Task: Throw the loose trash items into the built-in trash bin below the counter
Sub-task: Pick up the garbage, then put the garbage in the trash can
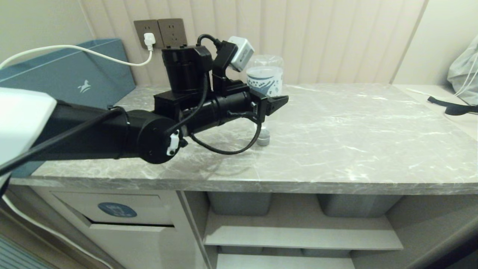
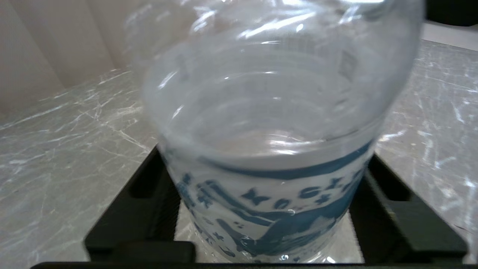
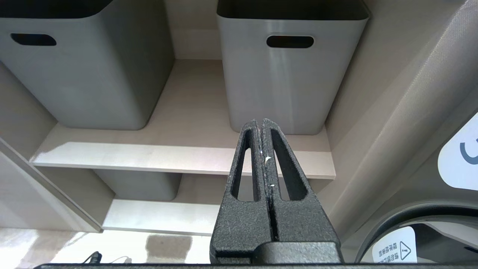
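Note:
A clear bottle (image 1: 266,74) with a white-and-blue label stands upside down on the counter (image 1: 354,142), its grey cap (image 1: 263,139) at the bottom. My left gripper (image 1: 278,100) reaches in level from the left. It is shut on the bottle (image 2: 269,112), and its black fingers (image 2: 149,194) press the label from both sides. The built-in trash bin (image 1: 149,209) is the beige flap with a round blue sticker under the counter's left end. My right gripper (image 3: 260,121) is parked low in front of the shelves, shut and empty.
A blue-grey box (image 1: 74,74) leans at the counter's back left, under wall sockets with a white plug (image 1: 149,39). Grey tubs (image 1: 239,203) (image 3: 287,74) stand on the shelves below the counter. A black strap (image 1: 453,108) and a grey bag (image 1: 465,71) lie at far right.

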Robot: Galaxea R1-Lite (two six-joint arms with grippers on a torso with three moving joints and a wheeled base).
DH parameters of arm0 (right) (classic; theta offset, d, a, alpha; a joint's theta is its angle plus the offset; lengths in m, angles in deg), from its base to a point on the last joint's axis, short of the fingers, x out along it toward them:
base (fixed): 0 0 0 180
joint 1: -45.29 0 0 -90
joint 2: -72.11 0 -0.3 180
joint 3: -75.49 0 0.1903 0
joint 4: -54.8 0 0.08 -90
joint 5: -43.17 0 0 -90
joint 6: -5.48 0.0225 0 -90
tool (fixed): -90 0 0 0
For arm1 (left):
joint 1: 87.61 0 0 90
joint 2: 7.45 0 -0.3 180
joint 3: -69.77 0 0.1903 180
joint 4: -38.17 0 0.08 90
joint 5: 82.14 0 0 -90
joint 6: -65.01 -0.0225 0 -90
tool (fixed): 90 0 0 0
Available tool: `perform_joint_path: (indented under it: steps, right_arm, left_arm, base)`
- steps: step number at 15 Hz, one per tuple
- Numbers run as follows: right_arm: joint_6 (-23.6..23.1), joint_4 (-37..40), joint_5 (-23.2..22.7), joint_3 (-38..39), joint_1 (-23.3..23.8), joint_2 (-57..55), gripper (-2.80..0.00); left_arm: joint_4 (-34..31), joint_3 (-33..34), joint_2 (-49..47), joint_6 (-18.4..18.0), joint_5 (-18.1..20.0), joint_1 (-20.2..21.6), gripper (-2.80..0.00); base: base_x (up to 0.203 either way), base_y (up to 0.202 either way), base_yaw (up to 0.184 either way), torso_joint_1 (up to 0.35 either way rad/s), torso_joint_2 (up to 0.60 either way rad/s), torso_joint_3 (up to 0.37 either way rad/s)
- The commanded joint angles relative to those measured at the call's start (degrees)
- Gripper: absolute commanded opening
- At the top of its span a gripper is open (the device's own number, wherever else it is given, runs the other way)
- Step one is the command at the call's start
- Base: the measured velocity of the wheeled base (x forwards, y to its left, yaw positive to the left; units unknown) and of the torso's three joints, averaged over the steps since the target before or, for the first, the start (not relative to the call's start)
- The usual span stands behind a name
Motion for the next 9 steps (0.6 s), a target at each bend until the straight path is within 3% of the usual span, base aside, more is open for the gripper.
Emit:
perform_joint_path:
  steps: [1,3,4,8,9]
  right_arm:
    - [-0.01,0.03,0.0,0.0,0.0,0.08,-2.8]
    - [-0.01,-0.02,0.0,0.0,0.0,0.0,-2.8]
    - [-0.01,-0.02,0.0,0.0,0.0,0.08,-2.8]
    - [0.08,-0.02,0.0,0.0,0.0,0.0,-2.8]
    - [0.08,-0.02,0.0,0.0,0.0,0.08,-2.8]
  left_arm:
    - [0.11,-1.74,-2.1,0.14,-0.15,0.01,-2.8]
    - [0.18,-1.9,-1.62,2.77,-0.88,0.08,-2.8]
    - [0.24,-2.04,-0.86,6.7,-2.79,0.08,-2.8]
    - [0.51,-2.33,7.71,31.07,-17.51,0.47,-2.8]
    - [-0.62,-1.37,11.61,38.92,-21.7,0.79,-2.8]
  base:
    - [0.0,0.0,0.0,0.0,0.0,0.0]
    - [0.0,0.0,0.0,0.0,0.0,0.0]
    - [0.0,0.0,0.0,0.0,0.0,0.0]
    - [0.0,0.0,0.0,0.0,0.0,0.0]
    - [0.0,0.0,0.0,0.0,0.0,0.0]
